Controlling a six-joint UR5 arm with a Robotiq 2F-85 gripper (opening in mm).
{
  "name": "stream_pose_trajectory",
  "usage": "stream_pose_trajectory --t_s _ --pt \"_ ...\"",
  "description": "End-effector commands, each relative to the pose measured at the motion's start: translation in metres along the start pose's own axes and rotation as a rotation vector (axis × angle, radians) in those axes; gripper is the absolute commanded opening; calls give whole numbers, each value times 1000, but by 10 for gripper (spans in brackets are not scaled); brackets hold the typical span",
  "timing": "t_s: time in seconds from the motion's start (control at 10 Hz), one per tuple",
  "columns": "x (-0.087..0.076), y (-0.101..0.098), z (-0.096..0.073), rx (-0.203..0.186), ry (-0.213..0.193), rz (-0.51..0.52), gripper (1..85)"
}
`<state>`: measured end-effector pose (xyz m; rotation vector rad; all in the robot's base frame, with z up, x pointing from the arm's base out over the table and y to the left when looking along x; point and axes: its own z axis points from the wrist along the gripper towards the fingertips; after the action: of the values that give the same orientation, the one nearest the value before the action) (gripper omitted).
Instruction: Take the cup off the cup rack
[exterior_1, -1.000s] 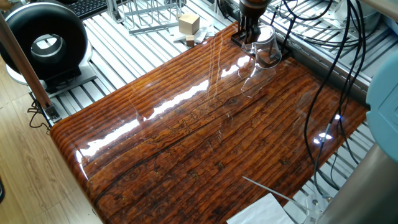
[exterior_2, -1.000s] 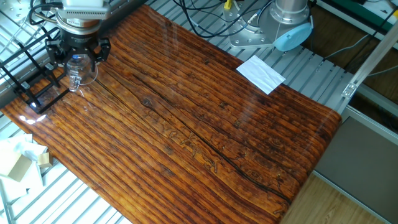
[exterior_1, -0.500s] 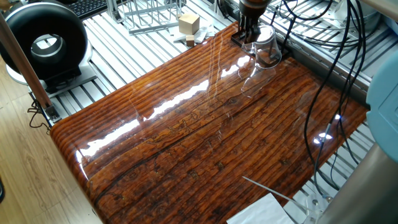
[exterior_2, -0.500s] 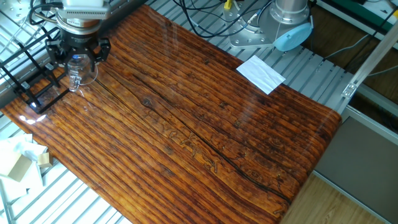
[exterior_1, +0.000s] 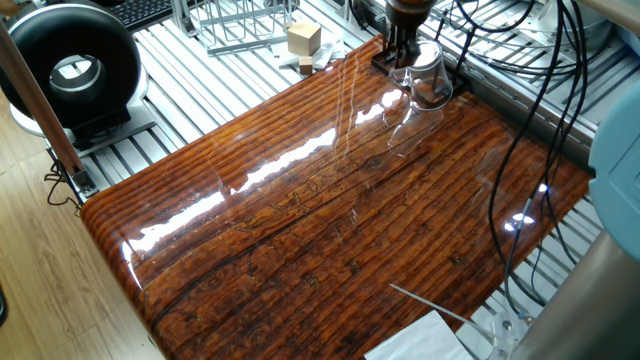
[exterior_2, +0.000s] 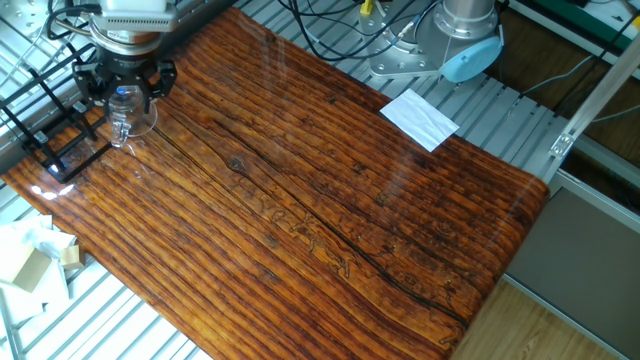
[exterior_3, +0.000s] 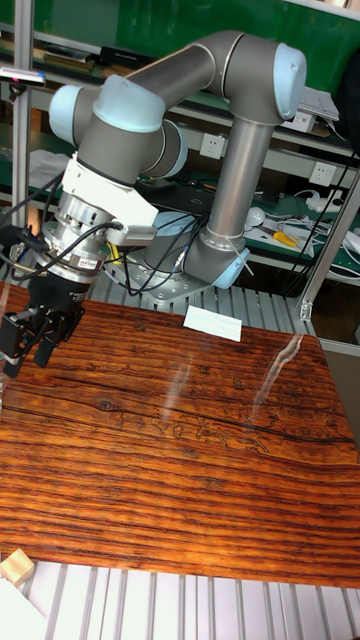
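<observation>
One cup (exterior_2: 128, 112), one cup rack (exterior_2: 55, 140), one paper (exterior_2: 419, 118).

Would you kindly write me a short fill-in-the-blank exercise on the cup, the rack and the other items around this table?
1. The gripper is at the cup, which is made of clear ____.
2. The cup rack is built of thin ____ wire.
3. The sheet of paper is ____ in colour.
4. The tabletop is made of glossy ____.

Missing words: glass; black; white; wood

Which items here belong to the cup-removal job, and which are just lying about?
Job: cup, held in the tool; cup rack.
Lying about: white paper sheet; wooden block; silver wire rack; black round device.
</observation>
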<state>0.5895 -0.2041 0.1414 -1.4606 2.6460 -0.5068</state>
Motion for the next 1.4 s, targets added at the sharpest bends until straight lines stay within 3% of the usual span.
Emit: stream_pose_trajectory --t_s 0.0,0.2,0.5,1.0,1.1,1.3 --pt "0 -4 4 19 -10 13 500" --pt "3 -5 7 29 -9 15 483" --pt "3 5 15 9 -44 25 473" --pt "8 6 15 7 -34 15 460" --pt "2 13 15 -21 -55 25 447" --pt "15 14 15 -24 -6 8 443"
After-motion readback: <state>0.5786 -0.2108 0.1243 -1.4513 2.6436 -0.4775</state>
